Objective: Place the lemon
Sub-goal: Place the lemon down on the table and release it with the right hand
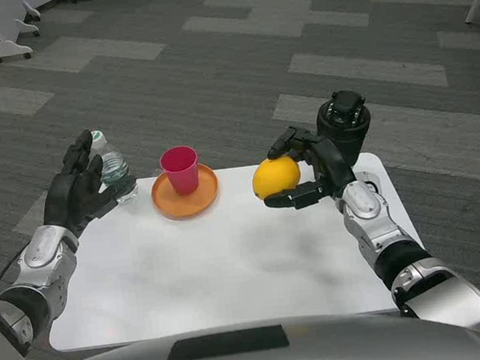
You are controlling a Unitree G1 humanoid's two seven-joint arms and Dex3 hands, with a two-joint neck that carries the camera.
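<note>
I have the lemon (275,177) clamped in my right hand (311,171), held just above the desk (231,266) at its far right; the orange plate (209,198) with the pink cup (180,169) lies off to my left of it; my left hand (78,192) waits apart and empty by the bottle (113,172), nearer the plate yet idle.

Yellow lemon (275,177), pink cup (180,168), orange plate (187,203)

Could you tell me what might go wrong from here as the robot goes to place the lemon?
The lemon, held above the table by the right robot hand, is round and may roll when released. If it goes to the orange plate, the pink cup standing on it could be knocked over.
</note>
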